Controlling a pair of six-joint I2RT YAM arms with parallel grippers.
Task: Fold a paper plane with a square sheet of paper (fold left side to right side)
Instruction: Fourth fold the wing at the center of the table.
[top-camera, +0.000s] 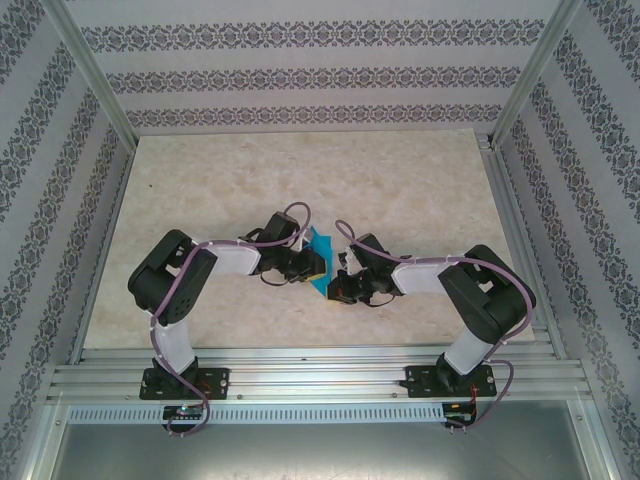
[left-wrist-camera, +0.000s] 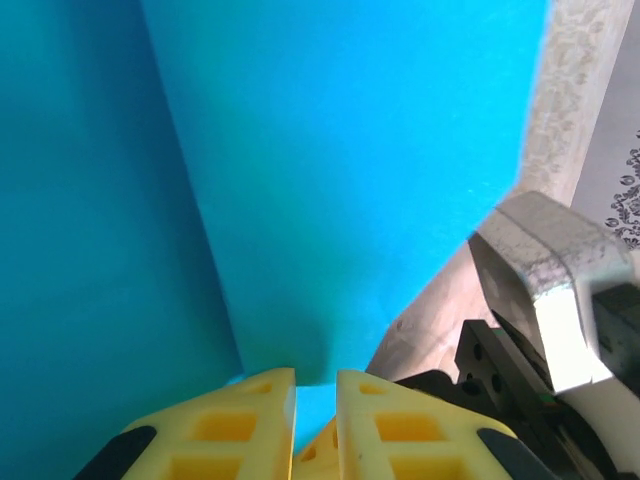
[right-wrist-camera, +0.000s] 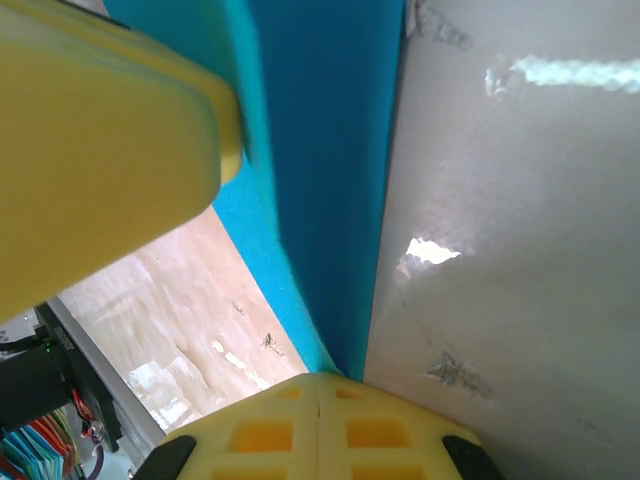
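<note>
Now right hand clamps paper.

- The square sheet of paper is plain, thin and bright turquoise-blue.
- It's bent along one straight crease into two panels.
- It stands up rather than lying flat, near the table's middle.
</note>
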